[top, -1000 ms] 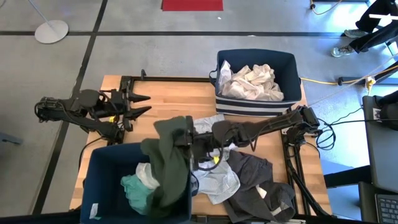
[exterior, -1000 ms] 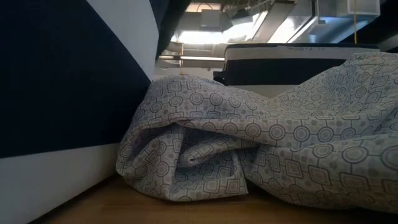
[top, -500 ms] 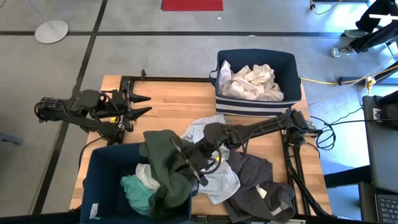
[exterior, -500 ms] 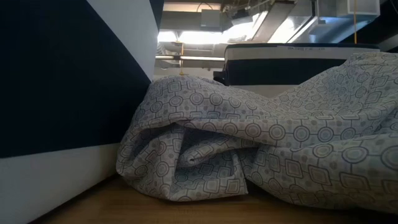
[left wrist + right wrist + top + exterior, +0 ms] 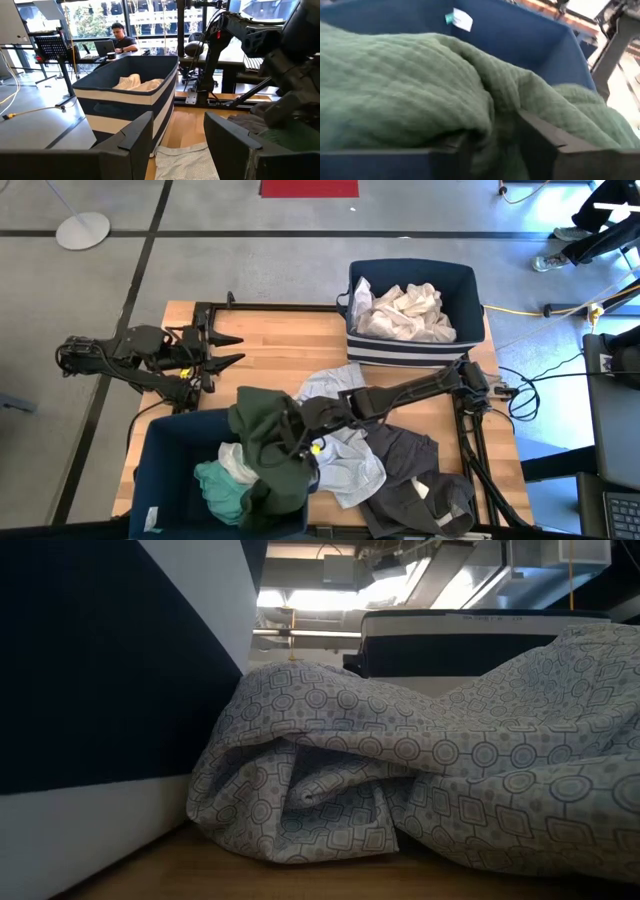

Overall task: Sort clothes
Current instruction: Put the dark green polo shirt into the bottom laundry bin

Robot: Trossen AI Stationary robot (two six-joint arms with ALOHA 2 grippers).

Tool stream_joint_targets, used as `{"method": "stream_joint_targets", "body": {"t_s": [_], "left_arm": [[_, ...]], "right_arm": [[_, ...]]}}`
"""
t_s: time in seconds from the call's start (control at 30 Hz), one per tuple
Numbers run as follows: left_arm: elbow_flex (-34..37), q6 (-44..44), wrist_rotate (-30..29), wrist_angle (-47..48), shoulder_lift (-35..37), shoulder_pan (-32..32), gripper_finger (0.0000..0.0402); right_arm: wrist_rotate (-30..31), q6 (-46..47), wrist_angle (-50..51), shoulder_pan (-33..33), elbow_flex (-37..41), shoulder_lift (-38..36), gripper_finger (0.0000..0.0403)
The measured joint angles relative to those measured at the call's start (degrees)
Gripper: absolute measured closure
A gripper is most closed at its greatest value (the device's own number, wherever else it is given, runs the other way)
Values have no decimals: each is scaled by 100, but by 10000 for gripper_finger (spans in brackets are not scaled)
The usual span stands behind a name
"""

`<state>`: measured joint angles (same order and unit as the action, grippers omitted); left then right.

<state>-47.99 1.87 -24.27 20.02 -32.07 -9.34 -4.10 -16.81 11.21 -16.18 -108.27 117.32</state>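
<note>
While the dark olive green knit garment drapes over the rim of the near navy fabric bin at seven o'clock in the high view, the right gripper sits on it; the left gripper waits spread at nine o'clock. At table height, only the patterned light grey shirt shows, heaped beside that bin. From the left wrist, the far striped bin holds cream clothes. From the right wrist, its fingers straddle green fabric; whether they grip or have let go, I cannot tell. Drop-off step, I'd say; next it must lift clear and reach for the shirt.
</note>
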Motion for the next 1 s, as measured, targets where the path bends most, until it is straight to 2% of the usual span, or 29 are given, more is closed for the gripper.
{"method": "stream_joint_targets", "body": {"t_s": [0.13, 0.27, 0.43, 0.6, 0.7, 0.77, 0.9, 1.0], "left_arm": [[0, 0, 0, 11, -78, 0, 235], [0, -23, 2, 110, -167, -4, 235], [0, -39, 2, 260, -379, -4, 235], [0, -103, 2, 318, -657, -4, 235], [0, -148, 2, 538, -852, -4, 235], [0, -151, 3, 726, -979, -4, 235], [-174, -283, -17, 1221, -1276, -6, 235], [-511, -576, -34, 1998, -1554, -7, 235]], "right_arm": [[209, -39, 353, -126, -123, -191, 195], [784, -116, 1243, -378, -695, -455, 155], [1743, 309, 2914, -719, -1527, -578, 142], [2205, 1419, 4608, -1022, -2020, -587, 141], [2557, 2152, 5555, -1224, -1985, -584, 141], [3011, 2602, 5990, -1354, -1768, -585, 141], [4024, 3693, 7032, -1596, -1119, -573, 141], [4607, 4630, 7522, -1699, -401, -586, 141]]}}
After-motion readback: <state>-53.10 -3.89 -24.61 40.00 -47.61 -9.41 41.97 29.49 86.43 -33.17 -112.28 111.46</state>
